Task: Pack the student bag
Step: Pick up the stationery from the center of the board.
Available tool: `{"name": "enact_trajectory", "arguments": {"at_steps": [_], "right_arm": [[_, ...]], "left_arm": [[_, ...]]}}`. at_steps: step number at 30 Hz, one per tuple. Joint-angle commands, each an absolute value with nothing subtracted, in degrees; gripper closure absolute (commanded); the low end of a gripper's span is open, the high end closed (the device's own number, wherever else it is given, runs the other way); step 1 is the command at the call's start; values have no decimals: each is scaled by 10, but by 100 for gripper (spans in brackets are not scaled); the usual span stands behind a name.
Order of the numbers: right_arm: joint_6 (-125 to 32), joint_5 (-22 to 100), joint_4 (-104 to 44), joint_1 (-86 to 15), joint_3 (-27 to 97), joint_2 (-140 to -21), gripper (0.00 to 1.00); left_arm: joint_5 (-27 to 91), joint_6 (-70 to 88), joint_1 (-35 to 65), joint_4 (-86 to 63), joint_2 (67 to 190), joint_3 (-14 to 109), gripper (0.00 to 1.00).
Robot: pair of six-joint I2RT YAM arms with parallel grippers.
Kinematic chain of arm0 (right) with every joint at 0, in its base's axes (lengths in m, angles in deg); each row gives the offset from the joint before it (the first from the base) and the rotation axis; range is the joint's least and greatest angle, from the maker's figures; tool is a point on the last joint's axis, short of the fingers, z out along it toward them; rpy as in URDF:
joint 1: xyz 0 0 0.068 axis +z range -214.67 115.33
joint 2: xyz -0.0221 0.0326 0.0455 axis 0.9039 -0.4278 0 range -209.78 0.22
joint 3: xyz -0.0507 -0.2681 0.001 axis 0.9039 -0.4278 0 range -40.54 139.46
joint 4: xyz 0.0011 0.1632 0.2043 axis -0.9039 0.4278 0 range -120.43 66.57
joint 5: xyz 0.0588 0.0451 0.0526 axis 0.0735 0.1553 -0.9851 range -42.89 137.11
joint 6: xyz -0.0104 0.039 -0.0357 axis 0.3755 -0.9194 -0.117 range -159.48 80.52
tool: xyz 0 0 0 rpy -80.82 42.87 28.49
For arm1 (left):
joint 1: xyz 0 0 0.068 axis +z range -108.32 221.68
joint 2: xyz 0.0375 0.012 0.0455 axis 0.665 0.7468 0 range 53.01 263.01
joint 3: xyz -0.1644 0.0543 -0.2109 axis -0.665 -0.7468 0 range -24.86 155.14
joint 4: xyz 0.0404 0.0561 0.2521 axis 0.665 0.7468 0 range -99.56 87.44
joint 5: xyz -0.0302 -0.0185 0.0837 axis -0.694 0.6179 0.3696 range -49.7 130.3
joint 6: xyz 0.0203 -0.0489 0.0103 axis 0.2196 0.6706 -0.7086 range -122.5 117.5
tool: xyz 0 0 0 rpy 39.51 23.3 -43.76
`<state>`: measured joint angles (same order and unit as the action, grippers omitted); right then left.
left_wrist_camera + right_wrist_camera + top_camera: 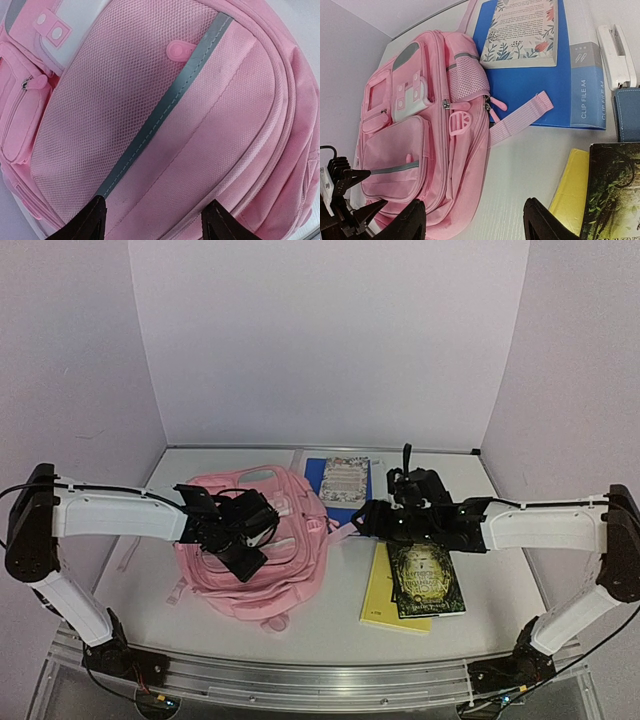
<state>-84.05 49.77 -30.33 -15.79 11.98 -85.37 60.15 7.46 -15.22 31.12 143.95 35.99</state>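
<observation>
The student bag (285, 570) lies flat on the left-centre of the white worktop (330, 635), pockets up. There is bare worktop along its near side and out to the left wall. On its right, a narrow bare strip separates it from a yellow book (380, 595) with a dark green book (425, 578) lying on it. At the far side, one pink strap (520, 117) reaches onto a blue clip file (530, 95), which carries a floral book (522, 30). A white stapler (616, 55) sits just right of the file. Walls close the worktop on the left, far and right sides. The left claw (155, 222) is over the bag's front pocket with its fingers well apart and gripping nothing; whether they touch the fabric I cannot tell. The right claw (475, 220) hangs open and empty above the bare strip beside the bag's right edge.
</observation>
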Motion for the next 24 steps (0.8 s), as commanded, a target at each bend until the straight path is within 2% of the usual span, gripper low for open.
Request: {"name": "enact_trajectory", "arguments": {"at_steps": [1, 5, 8, 17, 24], "right_arm": [[-846, 504, -307, -159, 117, -831, 34], [-846, 504, -307, -160, 115, -830, 34], [-848, 506, -307, -159, 113, -829, 34], [-821, 565, -247, -164, 126, -796, 32], [-764, 586, -178, -225, 152, -810, 27]], "left_arm": [[663, 97, -149, 314, 1414, 385, 38], [658, 96, -149, 307, 1399, 383, 46], [644, 87, -149, 303, 1396, 380, 57], [634, 54, -148, 311, 1395, 387, 98], [638, 3, -148, 308, 1382, 441, 100]]}}
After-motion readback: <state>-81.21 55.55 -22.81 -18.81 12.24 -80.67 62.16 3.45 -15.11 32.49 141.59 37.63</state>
